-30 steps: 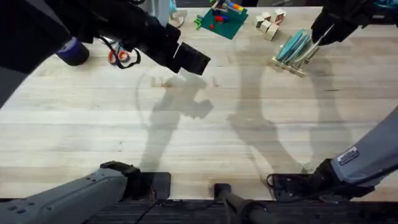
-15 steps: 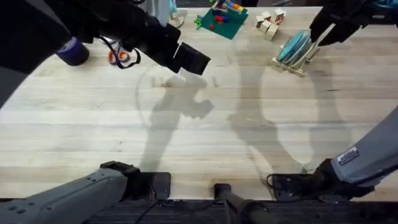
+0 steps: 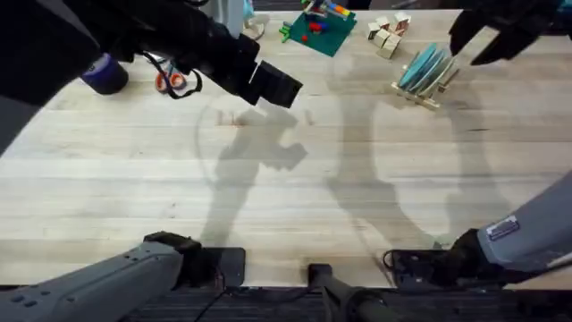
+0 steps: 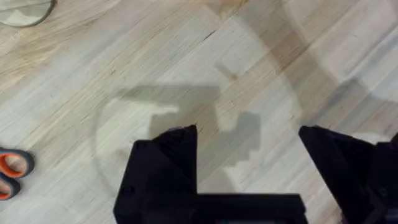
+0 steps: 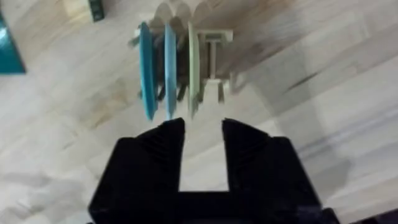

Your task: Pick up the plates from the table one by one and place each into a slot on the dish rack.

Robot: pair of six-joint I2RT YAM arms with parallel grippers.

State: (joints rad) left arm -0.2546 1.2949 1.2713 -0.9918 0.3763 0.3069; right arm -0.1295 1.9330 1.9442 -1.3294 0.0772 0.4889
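The right hand is seen hanging over the dish rack, with its two black fingers a small way apart and nothing held between them. In the overhead view the right hand sits just past the far right side of the dish rack. Three plates are seen standing on edge in the slots, side by side: a blue plate, a second blue plate and a cream plate. The cream plate is nearest the open end of the rack. It seems that this plate is already let go and only the pulling away is left.

To do this step well, the right hand should be lifted straight up and back, so that no plate is bumped. The fingers should be kept apart until the plate rims are cleared. If a rim is caught, the thin plates could be tipped out of the pegs, or the light rack could be pushed along the tabletop.

The left hand is held wide, with nothing in it, over bare wood, well apart from the rack. No flat plate is seen lying near it, so the task looks close to done.
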